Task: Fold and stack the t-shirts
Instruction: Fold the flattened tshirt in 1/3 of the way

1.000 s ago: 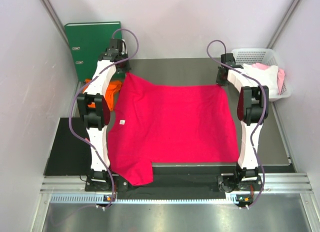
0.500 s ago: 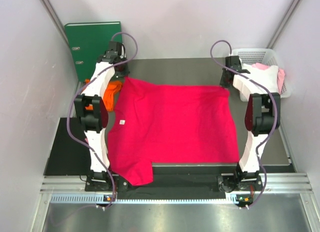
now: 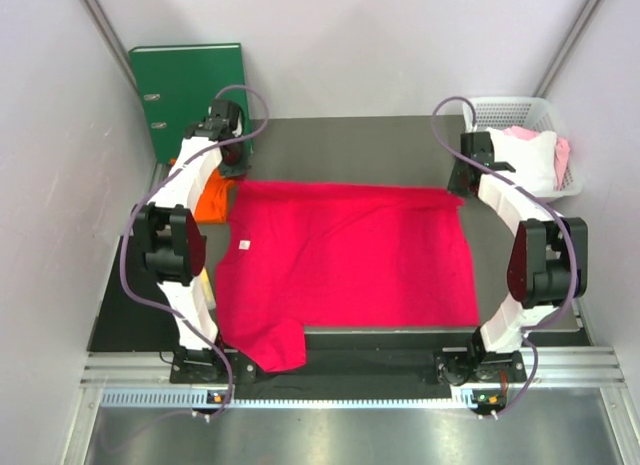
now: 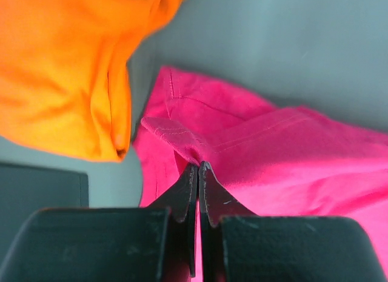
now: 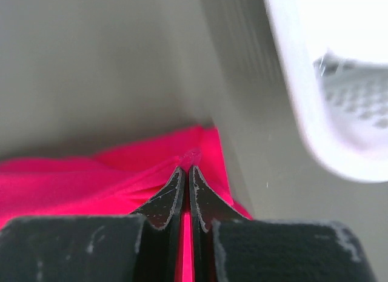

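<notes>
Through the overhead view I saw the large crimson-pink cloth t-shirt (image 3: 345,260) spread flat across the middle of the dark table (image 3: 350,140). The left gripper (image 3: 236,171) sat at its upper-left corner and the right gripper (image 3: 461,185) at its upper-right corner. The crumpled bright orange cloth t-shirt (image 3: 212,198) lay just beside its upper-left edge. A green ring binder (image 3: 185,85) stood upper left, a white plastic basket (image 3: 520,110) upper right.

In the left wrist view, the left gripper (image 4: 198,165) was pinched tight on a raised fold of pink hem at centre, with orange cloth (image 4: 60,82) filling the upper left.

In the right wrist view, the right gripper (image 5: 185,168) was clamped on the pink corner at lower centre.
</notes>
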